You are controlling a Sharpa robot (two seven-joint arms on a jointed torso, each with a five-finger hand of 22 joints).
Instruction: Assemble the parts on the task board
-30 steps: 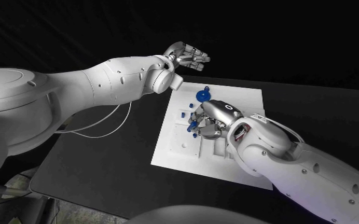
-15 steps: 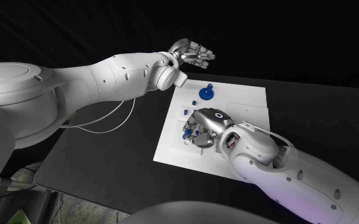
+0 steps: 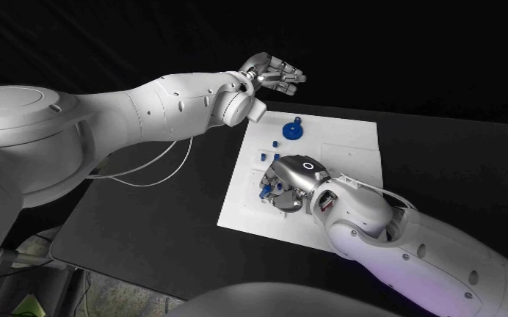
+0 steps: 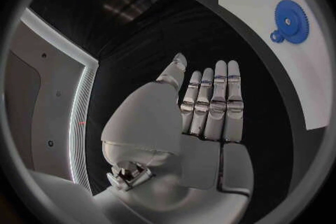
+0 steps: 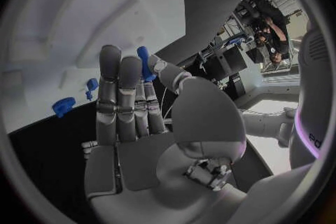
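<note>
While the right hand [image 3: 288,185] works low over the near-middle of the task board [image 3: 344,144], I'd judge the assembly well short of finished. From its wrist camera that hand pinches a small blue part [image 5: 144,61] between thumb and finger, the other fingers curled and together; the piece is slim, its long axis running roughly along the fingers, tip pointing away from the palm. Just past the hand, a few small blue pegs [image 3: 263,157] sit loose or stand on the board. Farther back lies the blue gear [image 3: 290,132], flat, its knob toward the far edge. Beyond the table edge, the left hand [image 3: 273,75] hovers, fingers extended, holding nothing
</note>
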